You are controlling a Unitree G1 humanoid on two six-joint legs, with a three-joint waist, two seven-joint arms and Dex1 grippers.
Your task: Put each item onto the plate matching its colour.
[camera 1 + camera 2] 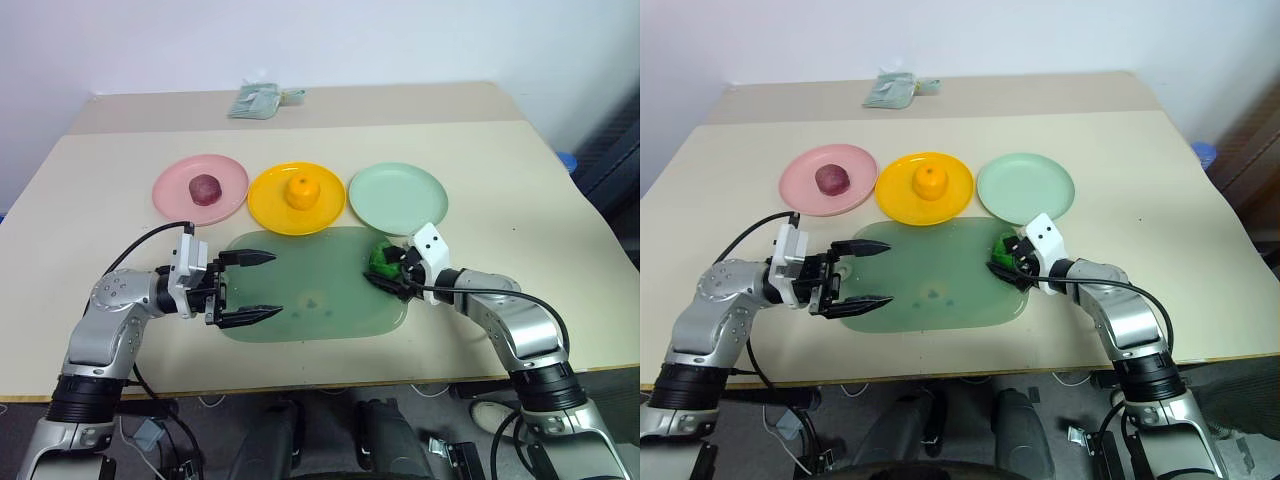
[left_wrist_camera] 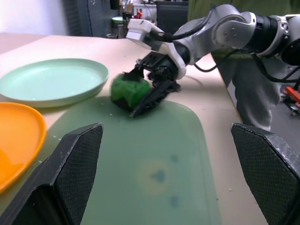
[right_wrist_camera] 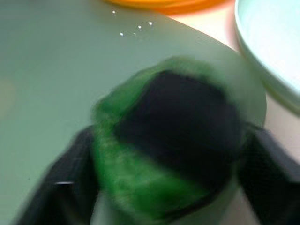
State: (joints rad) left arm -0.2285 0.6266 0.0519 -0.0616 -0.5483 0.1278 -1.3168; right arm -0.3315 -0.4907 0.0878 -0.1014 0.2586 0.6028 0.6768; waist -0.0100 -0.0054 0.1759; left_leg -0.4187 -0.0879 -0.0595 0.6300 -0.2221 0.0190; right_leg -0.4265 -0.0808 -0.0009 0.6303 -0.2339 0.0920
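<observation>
A dark green lump with a black patch sits at the right edge of the translucent green mat, just below the mint green plate. My right gripper is closing around it; in the right wrist view its black fingers are on both sides of the lump. The dark red-purple ball lies on the pink plate. On the yellow-orange plate rests the orange fruit. My left gripper is open over the mat's left end, pointing right, nothing between its fingers.
A folded pale green packet lies at the table's far edge. The three plates stand in a row behind the mat. Bare tabletop spreads to the right of the mint plate, and the table's front edge runs close below both arms.
</observation>
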